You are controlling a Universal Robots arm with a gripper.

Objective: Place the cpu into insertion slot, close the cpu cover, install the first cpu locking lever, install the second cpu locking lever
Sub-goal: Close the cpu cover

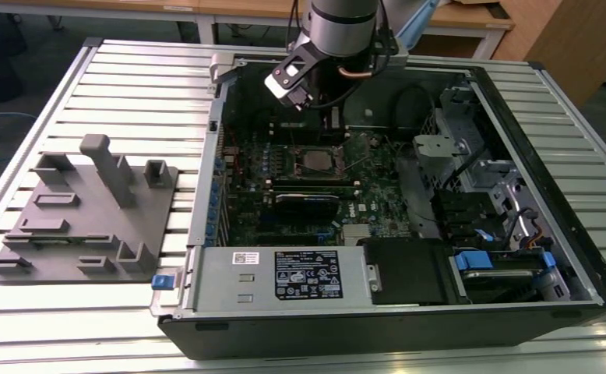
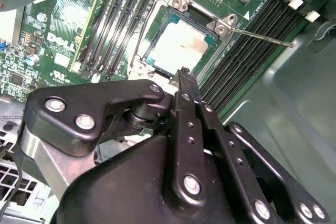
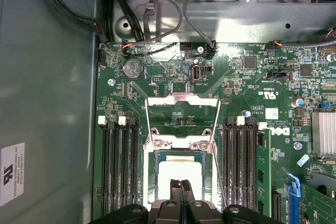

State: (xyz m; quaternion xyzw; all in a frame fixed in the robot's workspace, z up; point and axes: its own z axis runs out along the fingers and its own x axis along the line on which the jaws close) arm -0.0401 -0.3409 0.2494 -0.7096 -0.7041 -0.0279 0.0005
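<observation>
**CPU seated; cover up; lever free**

Obs. The cpu (image 3: pixel 178 169) lies flat in the insertion slot (image 2: pixel 176 4), grey metal top up, edges inside the silvery rim. Seating looks square, though the gripper hides one edge in the first wrist view. Step one judged done.

The cpu cover (image 3: pixel 182 99) is not down. It stands swung back on its hinge, on the side of the socket away from the gripper, and green board shows through its window. That leaves the chip open from above, which is why its top shows bare and bright in both wrist views.

One locking lever (image 2: pixel 262 38) is unlatched: a thin rod reaching from a socket corner out across the memory slots (image 2: pixel 247 51). Whether it is the first or the second I cannot tell.

The gripper (image 3: pixel 181 184) hangs just above the socket, tips over the cpu's edge. Jaws are drawn together, fingers side by side with only a hairline between them, nothing held. Judgement: closed like this, the pair acts as one narrow prodder, suited to pushing thin metal rather than grasping it.

Exterior view: the arm reaches down into the open computer case (image 1: pixel 552 179) from its far side. The case rests on a slatted table (image 1: pixel 106 93). A grey fixture block (image 1: pixel 85 210) stands on the exterior view's left, beside the case and well apart from the socket.
</observation>
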